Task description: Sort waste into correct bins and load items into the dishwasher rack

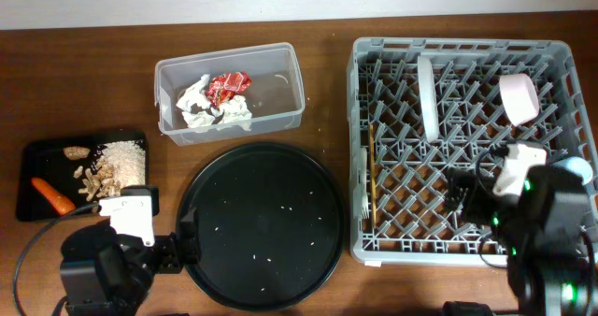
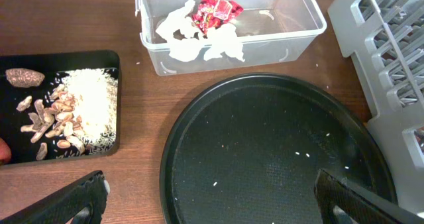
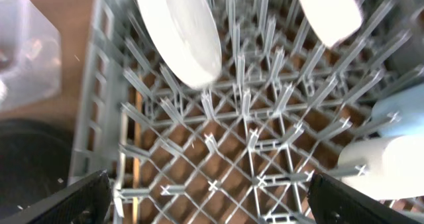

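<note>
The clear tub (image 1: 280,110) (image 2: 291,35) holds white tissue (image 1: 217,110) (image 2: 199,38) and the red wrapper (image 1: 227,85) (image 2: 217,10). The shallow black tray (image 1: 37,162) (image 2: 79,58) holds the carrot (image 1: 51,194), nut shells (image 1: 93,178) (image 2: 50,118), crumbs (image 1: 123,159) (image 2: 93,101) and a brown lump (image 1: 75,151) (image 2: 25,77). The grey rack (image 1: 462,50) (image 3: 106,85) holds the upright plate (image 1: 428,96) (image 3: 182,32), pink bowl (image 1: 519,99) (image 3: 329,12), white cup (image 1: 523,157) (image 3: 384,164), blue cup (image 1: 577,169) (image 3: 397,114), chopstick (image 1: 371,176) and fork (image 1: 363,190). My left gripper (image 1: 179,241) (image 2: 212,204) is open over the round tray's left edge. My right gripper (image 1: 462,199) (image 3: 212,201) is open above the rack floor.
The large round black tray (image 1: 260,224) (image 2: 265,151) lies between the bins and the rack, with a few pale specks on it. The rack's left wall (image 2: 391,58) stands close to its right rim. Brown tabletop shows around everything.
</note>
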Tool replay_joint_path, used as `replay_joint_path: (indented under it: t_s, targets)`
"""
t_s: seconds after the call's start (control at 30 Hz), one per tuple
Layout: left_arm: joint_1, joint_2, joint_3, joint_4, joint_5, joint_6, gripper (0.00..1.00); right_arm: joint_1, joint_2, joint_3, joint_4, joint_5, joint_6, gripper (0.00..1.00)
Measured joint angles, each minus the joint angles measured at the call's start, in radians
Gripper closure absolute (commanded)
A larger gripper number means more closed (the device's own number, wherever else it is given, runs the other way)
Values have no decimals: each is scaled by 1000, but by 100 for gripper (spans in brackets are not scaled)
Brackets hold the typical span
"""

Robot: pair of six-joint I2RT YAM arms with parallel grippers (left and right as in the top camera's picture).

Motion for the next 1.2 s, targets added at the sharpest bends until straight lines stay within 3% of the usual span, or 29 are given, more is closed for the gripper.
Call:
replay_joint_path:
  t_s: [0.1, 0.13, 0.23, 0.27, 0.6, 0.7, 0.8, 1.2]
  targets:
    - [0, 0, -2, -2, 0, 0, 1, 40, -330, -135, 129, 5, -1, 2]
    - [0, 0, -2, 0, 0, 0, 1, 89, -442, -276, 252, 6, -1, 2]
    - [0, 0, -3, 0, 0, 0, 1, 122, -534, -475, 446, -8, 0, 2]
    - [0, 0, -3, 0, 0, 0, 1, 135, -603, -615, 616, -20, 0, 2]
    - [0, 0, -3, 0, 0, 0, 1, 138, -706, -893, 1070, 12, -2, 2]
    - [0, 0, -3, 0, 0, 0, 1, 137, -705, -939, 1059, 19, -48, 2]
    - [0, 0, -3, 0, 0, 0, 1, 137, -707, -939, 858, 27, -106, 2]
    - [0, 0, -3, 0, 0, 0, 1, 137, -706, -939, 856, 27, -129, 2]
